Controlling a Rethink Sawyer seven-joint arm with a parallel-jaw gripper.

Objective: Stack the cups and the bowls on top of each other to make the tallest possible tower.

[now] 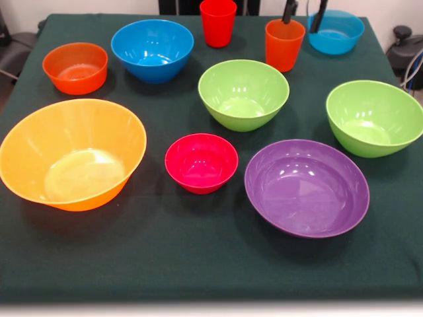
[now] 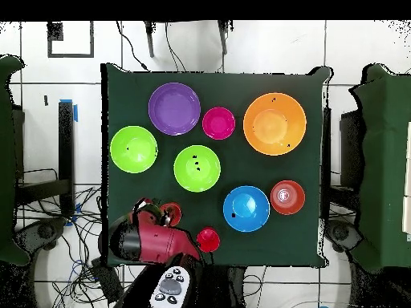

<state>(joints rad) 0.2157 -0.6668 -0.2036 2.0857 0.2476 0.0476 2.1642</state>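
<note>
Gripper (image 1: 304,14): fingers are seen spread apart, nothing pinched, parked above the orange cup (image 1: 285,44)
Bowls: all are laid out separately
Tower: nothing's stacked yet

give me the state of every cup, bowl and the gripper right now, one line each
red cup: upright, empty, unstacked
orange cup: upright, unstacked, below the gripper
big orange bowl: upright, empty
small orange bowl: upright, empty
small crimson bowl: upright, empty
purple bowl: upright, empty
two lime green bowls: upright, empty, apart
near blue bowl: upright, empty
far blue bowl: upright, partly behind the fingers
gripper: open, holding nothing
</note>
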